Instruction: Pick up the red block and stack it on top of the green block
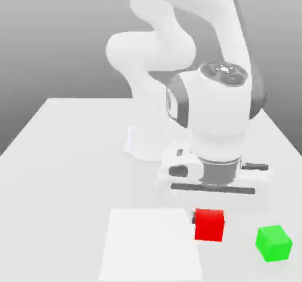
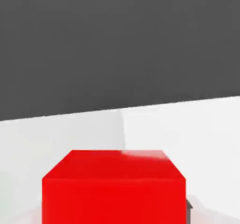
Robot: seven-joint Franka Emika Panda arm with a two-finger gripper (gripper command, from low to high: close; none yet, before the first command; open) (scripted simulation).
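Tool closed on the red block, held close beneath the hand; pick-up judged done; green block rests on the table, apart toward the exterior view's right; carrying over and stacking remain.

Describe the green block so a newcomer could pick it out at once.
Start at the big white robot arm on the pale table. In front of it, below the arm's hand, sits a red block. The green block stands apart toward the exterior view's right, same size, but the one bright green thing.
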